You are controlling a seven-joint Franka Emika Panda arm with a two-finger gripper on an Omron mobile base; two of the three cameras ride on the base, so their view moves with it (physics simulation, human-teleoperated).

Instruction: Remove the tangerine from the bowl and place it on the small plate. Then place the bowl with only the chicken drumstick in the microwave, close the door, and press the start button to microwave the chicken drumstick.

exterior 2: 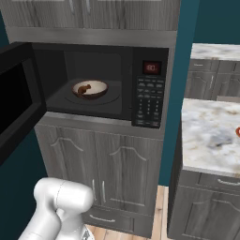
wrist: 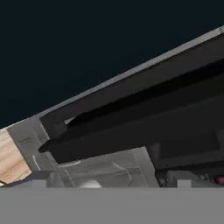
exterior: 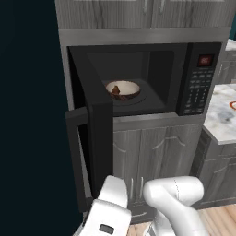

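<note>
Mostly edge-on door (exterior: 94, 138); drumstick (exterior: 116, 90) half-hidden inside bowl (exterior: 123, 89).

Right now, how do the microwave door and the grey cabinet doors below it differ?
The door stands swung wide open to the left, while the cabinet doors sit shut. The door is plain black with a dark window; the cabinet doors are grey wood-grain with arched panels. The door belongs to the microwave, with the bowl showing inside; the cabinet doors hide their contents. Both have vertical handles.
</note>
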